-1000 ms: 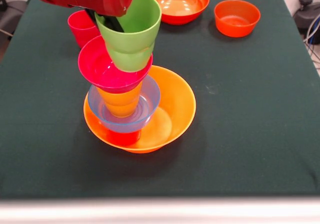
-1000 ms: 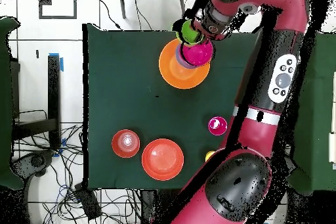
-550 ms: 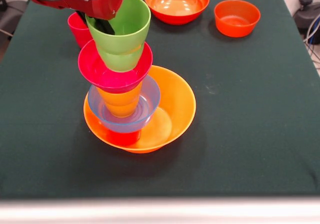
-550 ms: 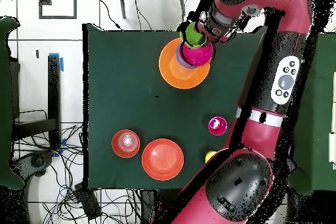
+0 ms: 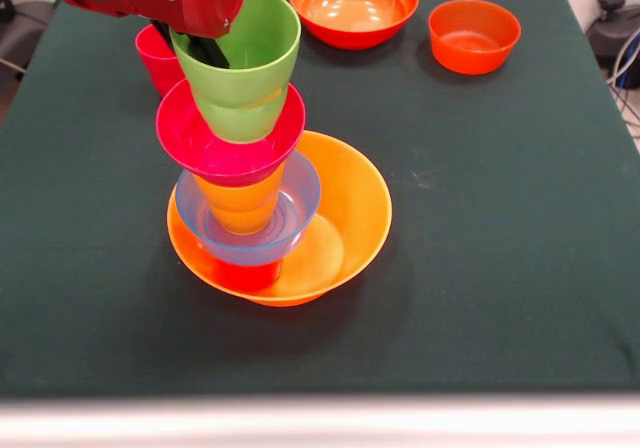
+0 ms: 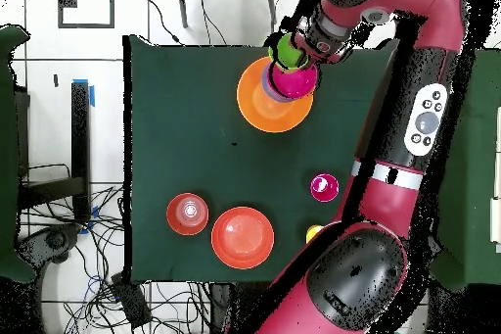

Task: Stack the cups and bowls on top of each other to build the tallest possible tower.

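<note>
You have the gripper (image 5: 200,50) gripping the green cup's (image 5: 240,68) rim, one finger inside. The cup is held above the magenta bowl (image 5: 215,143) atop the tower (image 5: 245,208), left of centre.

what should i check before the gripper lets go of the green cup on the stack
1. Green cup seated in pink bowl: not ok, still held above it, and it tilts.
2. Gripper on the cup's rim: ok, one finger inside.
3. Pink bowl level on orange cup: ok.
4. Blue bowl centred in big orange bowl: not ok, off to one side.
5. Bottom cup's footing: cannot tell.
</note>
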Robot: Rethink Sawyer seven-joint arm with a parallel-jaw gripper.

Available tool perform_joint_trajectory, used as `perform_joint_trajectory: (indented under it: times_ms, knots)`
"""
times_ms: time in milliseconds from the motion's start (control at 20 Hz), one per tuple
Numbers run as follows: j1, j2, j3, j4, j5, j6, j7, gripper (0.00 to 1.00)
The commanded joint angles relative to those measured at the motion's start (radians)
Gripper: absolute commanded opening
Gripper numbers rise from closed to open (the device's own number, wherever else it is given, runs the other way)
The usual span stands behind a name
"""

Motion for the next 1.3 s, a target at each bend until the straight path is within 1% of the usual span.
perform_joint_trajectory:
  times_ms: [50,400,750,1050,1250,1300]
  knots:
    - [-0.007,0.013,-0.102,0.088,-0.003,-0.061,-0.304,0.0]
    - [-0.016,0.013,-0.114,0.102,0.004,-0.074,-0.31,0.0]
    - [-0.011,0.014,-0.129,0.099,0.021,-0.081,-0.312,0.0]
    - [-0.013,0.016,-0.145,0.121,0.05,-0.106,-0.29,0.0]
    - [-0.01,0.017,-0.147,0.118,0.052,-0.106,-0.288,0.0]
    - [-0.014,0.012,-0.154,0.134,0.06,-0.116,-0.283,0.0]
